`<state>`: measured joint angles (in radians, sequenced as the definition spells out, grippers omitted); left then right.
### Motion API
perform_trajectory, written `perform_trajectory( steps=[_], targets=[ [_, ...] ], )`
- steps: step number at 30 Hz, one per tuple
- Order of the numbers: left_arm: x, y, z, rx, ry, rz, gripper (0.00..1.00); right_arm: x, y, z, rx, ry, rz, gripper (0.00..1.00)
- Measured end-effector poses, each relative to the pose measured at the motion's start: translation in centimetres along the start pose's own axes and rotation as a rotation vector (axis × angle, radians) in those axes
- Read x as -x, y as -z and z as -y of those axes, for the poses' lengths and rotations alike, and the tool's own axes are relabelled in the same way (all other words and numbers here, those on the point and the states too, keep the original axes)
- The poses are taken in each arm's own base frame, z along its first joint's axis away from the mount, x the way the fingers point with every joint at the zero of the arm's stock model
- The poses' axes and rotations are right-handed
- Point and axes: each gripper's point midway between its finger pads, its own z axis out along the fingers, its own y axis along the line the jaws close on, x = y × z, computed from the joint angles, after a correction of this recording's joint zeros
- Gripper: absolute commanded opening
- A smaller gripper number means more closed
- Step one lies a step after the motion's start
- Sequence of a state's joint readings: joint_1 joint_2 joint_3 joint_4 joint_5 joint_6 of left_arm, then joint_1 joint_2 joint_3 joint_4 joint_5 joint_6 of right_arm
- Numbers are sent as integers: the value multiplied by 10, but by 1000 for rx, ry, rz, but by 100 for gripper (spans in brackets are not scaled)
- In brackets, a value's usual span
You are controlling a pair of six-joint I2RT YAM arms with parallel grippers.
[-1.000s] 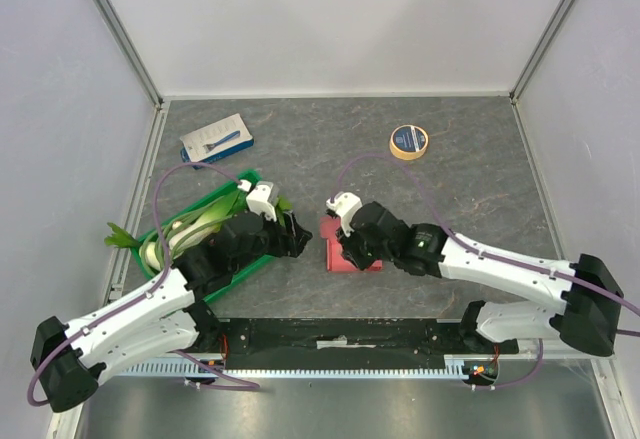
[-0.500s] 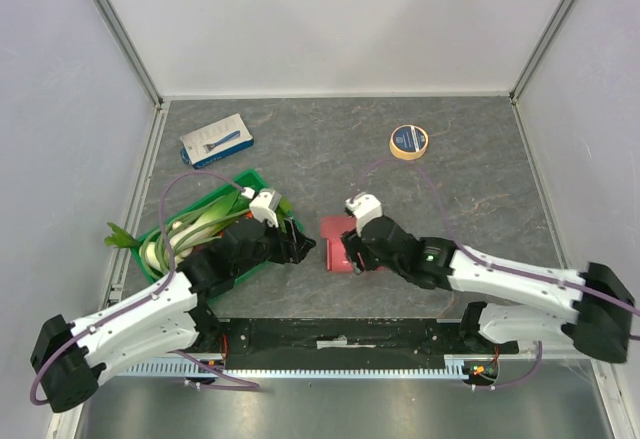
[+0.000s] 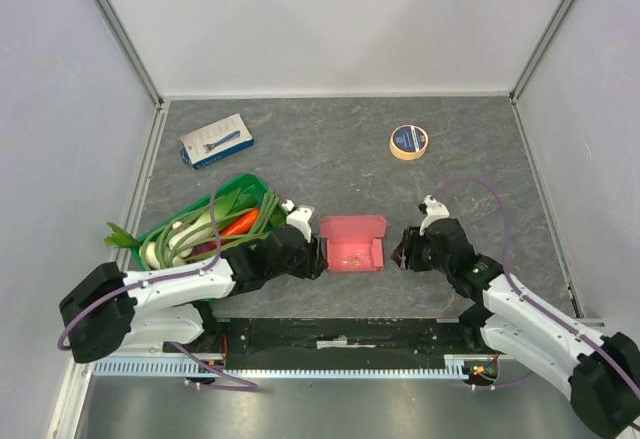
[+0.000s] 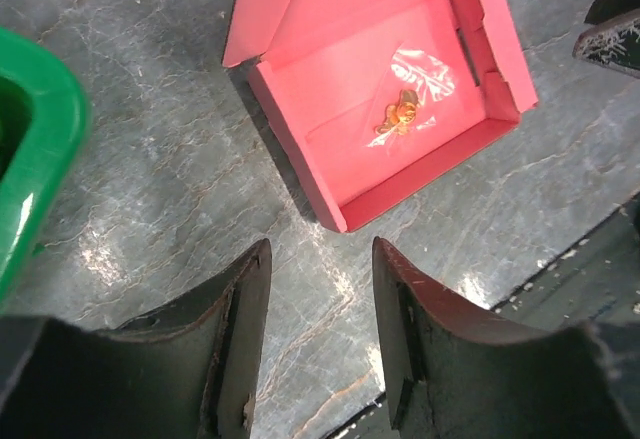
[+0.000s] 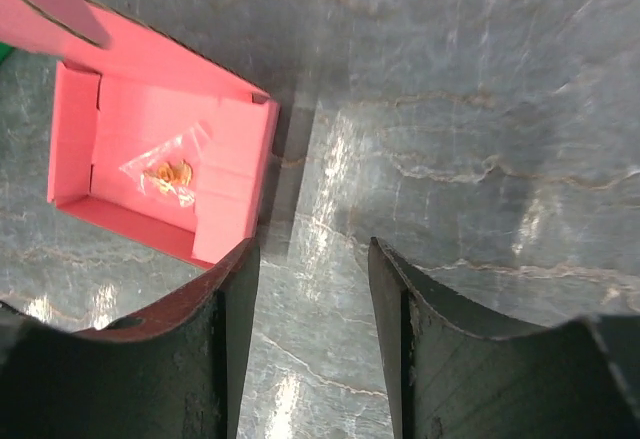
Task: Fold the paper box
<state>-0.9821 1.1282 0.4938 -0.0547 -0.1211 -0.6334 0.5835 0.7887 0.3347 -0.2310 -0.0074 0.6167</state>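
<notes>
The paper box (image 3: 352, 244) is a pink card tray lying open on the grey table, with its lid flap folded back on the far side. A small clear bag holding something orange (image 4: 404, 111) lies inside it. My left gripper (image 3: 318, 256) sits just off the box's left side, open and holding nothing; in the left wrist view the box (image 4: 385, 109) lies ahead of the left gripper (image 4: 320, 254). My right gripper (image 3: 403, 249) is a little to the right of the box, open and empty. In the right wrist view the box (image 5: 165, 174) lies up and to the left of the right gripper (image 5: 312, 254).
A green crate (image 3: 243, 178) of leeks and a carrot stands left of the box, close behind my left arm; its rim (image 4: 40, 139) shows in the left wrist view. A blue-and-white flat package (image 3: 216, 140) lies at the back left and a tape roll (image 3: 408, 142) at the back right.
My right gripper has opened, come down from above the box and drawn back to the right. The left gripper has come down to the box's left side. The box now lies uncovered and open.
</notes>
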Motion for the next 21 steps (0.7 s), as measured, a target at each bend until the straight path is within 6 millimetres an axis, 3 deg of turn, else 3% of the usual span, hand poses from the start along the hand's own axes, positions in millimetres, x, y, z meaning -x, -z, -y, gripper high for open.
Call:
perform_trajectory(
  steps=[5, 14, 21],
  targets=[
    [-9, -14, -1, 45, -36, -4, 51, -22, -15, -5, 86, -42, -65, 51],
    [11, -26, 10, 16, -20, 94, 53, -7, -28, -33, 235, -47, -19, 45],
    [3, -39, 6, 33, -25, 78, 52, -23, -36, -33, 220, -30, -76, 40]
  ],
)
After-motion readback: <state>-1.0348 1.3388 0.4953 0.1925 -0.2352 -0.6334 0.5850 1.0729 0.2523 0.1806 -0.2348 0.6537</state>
